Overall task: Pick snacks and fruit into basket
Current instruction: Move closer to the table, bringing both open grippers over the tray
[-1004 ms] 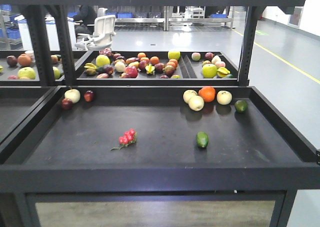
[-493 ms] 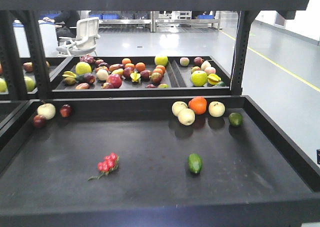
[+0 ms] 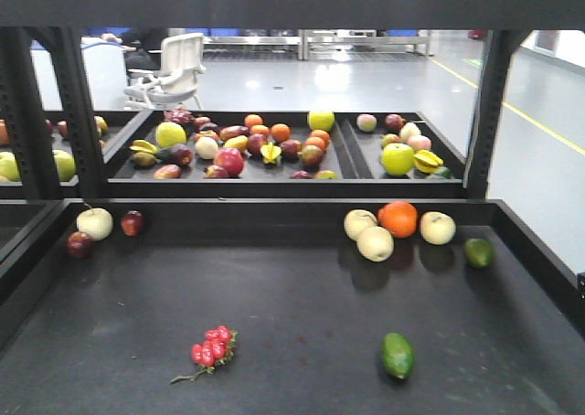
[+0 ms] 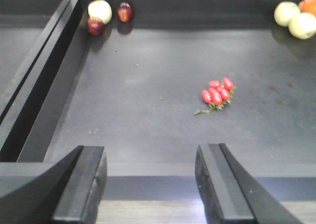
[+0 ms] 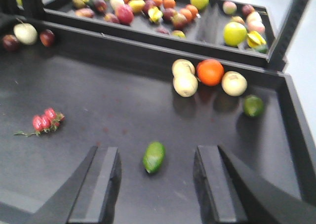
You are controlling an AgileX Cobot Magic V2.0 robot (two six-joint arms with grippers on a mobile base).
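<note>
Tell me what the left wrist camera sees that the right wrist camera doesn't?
Only left wrist: the open left gripper and a side tray. Only right wrist: the open right gripper, green oval fruit, lime and back tray of fruit. Both: red berry cluster, pale apple, orange.
</note>
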